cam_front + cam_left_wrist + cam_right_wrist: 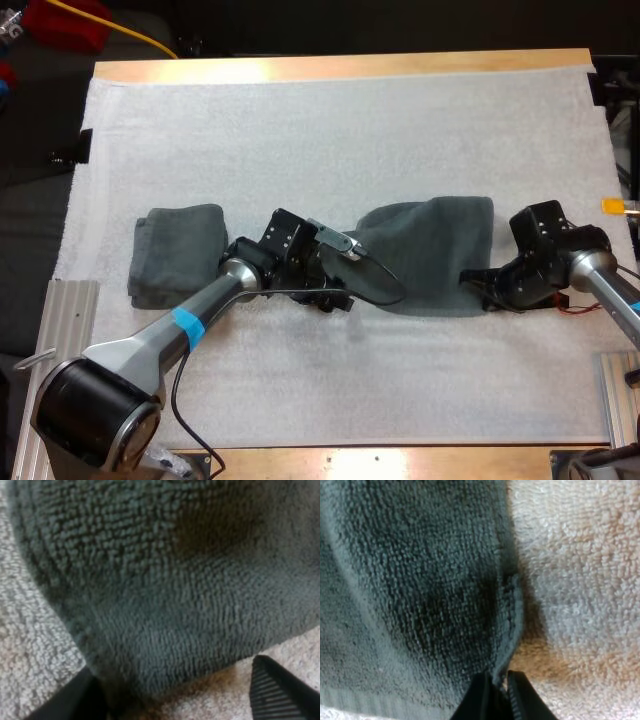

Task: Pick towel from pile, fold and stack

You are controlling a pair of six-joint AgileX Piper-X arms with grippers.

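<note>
Dark grey-green towel [430, 250] lies spread out between the two grippers on a white mat [330, 120], which covers a wooden table [340, 68].

The left gripper [345, 288] sits low at the towel's left end. In the left wrist view its two black fingers [280, 690] stand wide apart. The towel's rounded edge lies just ahead of them, reaching in toward one fingertip. The other fingertip is clear of the cloth, over bare mat. Nothing is clamped between them.

The right gripper [478, 283] is at the opposite end of the towel, at its right side near the front corner. In the right wrist view its fingers [525, 700] are drawn almost together and pinch the towel's stitched hem between their tips. From that pinch the cloth runs away to one side of the gripper, and bare mat lies on the other side.

A folded towel [175, 255] of the same colour rests flat on the mat to the left of the left gripper, just beside that arm's wrist and well apart from the right gripper.
</note>
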